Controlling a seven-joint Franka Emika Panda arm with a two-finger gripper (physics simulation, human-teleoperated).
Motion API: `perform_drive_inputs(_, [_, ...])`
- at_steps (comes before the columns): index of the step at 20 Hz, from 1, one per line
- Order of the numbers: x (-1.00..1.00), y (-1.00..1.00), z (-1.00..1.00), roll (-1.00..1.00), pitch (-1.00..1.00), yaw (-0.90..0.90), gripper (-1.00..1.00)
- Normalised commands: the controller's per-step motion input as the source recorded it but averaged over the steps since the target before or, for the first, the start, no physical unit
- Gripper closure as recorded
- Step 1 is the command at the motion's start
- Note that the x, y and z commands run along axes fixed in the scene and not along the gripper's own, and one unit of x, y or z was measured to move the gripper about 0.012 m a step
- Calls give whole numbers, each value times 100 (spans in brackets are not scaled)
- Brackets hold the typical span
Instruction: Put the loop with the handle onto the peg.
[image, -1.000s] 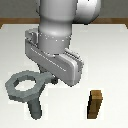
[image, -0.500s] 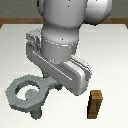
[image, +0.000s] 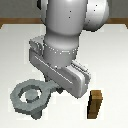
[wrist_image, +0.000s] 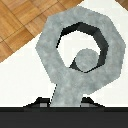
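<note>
From my seat the arm's pale body (image: 67, 35) fills most of the exterior view, and its top is cut off by the frame edge. It hides the gripper (image: 56, 88) almost entirely; I see only a dark bit below the wrist block. The white table (image: 112, 60) runs behind, with wood floor (wrist_image: 22, 20) showing past its edge in the wrist view. The loop with the handle (image: 31, 95) sits low at the exterior view's left, its handle running up under the wrist. In the wrist view the handle disappears between the dark fingertips, so the jaws look closed on it. Through the ring's hole I see the rounded top of the peg (wrist_image: 86, 60), off-centre; its shaft is hidden. The brown block (image: 95, 104) stands apart at the exterior view's right.
</note>
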Motion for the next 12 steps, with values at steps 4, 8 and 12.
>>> perform_drive_inputs(4, [-25,0,-50,0,0,0,100])
perform_drive_inputs(8, [-25,-25,-50,0,0,0,100])
perform_drive_inputs(12, [0,0,-75,0,0,0,100])
